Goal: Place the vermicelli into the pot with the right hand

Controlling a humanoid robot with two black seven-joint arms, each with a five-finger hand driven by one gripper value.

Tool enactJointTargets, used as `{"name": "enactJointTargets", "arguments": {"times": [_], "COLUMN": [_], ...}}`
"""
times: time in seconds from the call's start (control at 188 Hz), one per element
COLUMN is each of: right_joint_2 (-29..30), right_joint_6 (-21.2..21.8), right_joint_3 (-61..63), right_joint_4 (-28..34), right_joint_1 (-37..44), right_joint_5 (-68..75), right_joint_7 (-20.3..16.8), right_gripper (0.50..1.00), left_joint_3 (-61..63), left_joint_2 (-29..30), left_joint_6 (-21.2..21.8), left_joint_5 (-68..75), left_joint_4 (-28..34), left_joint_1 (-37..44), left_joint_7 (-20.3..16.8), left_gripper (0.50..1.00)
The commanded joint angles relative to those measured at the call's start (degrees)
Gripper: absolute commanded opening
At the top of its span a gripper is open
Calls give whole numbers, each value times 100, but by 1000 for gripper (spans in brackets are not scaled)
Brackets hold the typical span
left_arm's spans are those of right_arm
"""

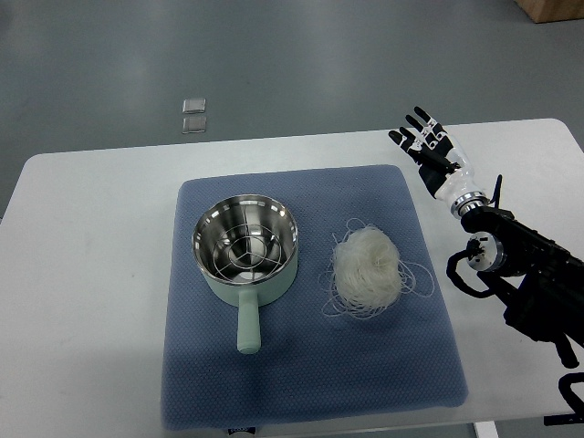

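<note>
Top view: nothing of the task is judged done yet. The vermicelli [367,272] is seen as a loose white nest on the blue mat [301,365] at the middle of the counter [82,274], just beside the pot [245,248], which stands empty. The right hand [427,146] is held near the counter's far right corner, fingers spread and holding nothing, well apart from the vermicelli. Reaching, grasping and dropping into the pot are all left.

Shiny steel-lined pot [245,245], matt textured cloth mat [310,365], smooth white table [82,274].
</note>
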Motion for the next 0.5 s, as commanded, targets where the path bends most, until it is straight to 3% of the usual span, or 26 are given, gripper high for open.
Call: {"name": "enactJointTargets", "arguments": {"times": [0.0, 0.319, 0.495], "right_joint_2": [7, -107, -643], "right_joint_6": [0, 17, 61], "right_joint_3": [16, -28, -63], "right_joint_4": [-8, 378, 739], "right_joint_1": [4, -5, -31], "right_joint_5": [0, -431, -1231], "right_joint_7": [3, -14, -14], "right_gripper": [917, 915, 917], "left_joint_3": [-5, -5, -5], "left_joint_2": [0, 0, 0], "left_joint_6": [0, 0, 0], "left_joint_5": [0, 0, 0], "left_joint_4": [0, 0, 0], "left_joint_1": [-3, -3, -3], "left_joint_7": [-1, -1, -1], "left_gripper": [1000, 1000, 1000]}}
